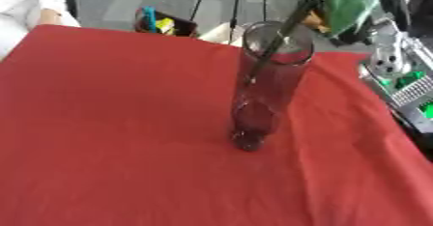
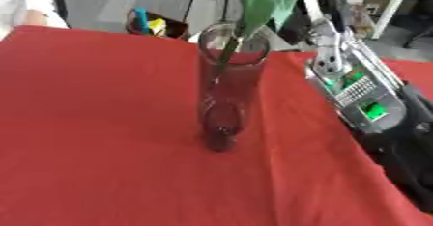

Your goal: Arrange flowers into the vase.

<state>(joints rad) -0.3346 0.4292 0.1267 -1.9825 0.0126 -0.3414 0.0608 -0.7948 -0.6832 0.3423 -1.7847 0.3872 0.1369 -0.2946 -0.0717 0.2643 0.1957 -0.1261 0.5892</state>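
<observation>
- A clear vase (image 1: pixel 267 82) stands upright at centre frame on the red worktop (image 1: pixel 110 138).
- A green flower stem (image 2: pixel 230 51) leans into its mouth.
- The right hand (image 2: pixel 334 51), upper right, sits beside it; finger state unclear.

The vase (image 1: pixel 269 82) was clear glass, smooth and glossy, tinted dark by the red behind it, with faint highlights on rim and base. The tablecloth (image 1: pixel 110 138) was red cloth, matt, soft-looking, with shallow creases. The flower stem (image 1: pixel 279 36) inside the vase looked dark green and thin, matt; the leaf (image 2: pixel 267 3) above it was green with a slight sheen. The right arm (image 2: pixel 355 90), just right of the vase, showed silver metal, semi-glossy, with black parts and green bits. The hand itself was too blurred to judge. A dark box (image 1: pixel 165 24) beyond the table's far edge held glossy blue and yellow items, possibly plastic.
</observation>
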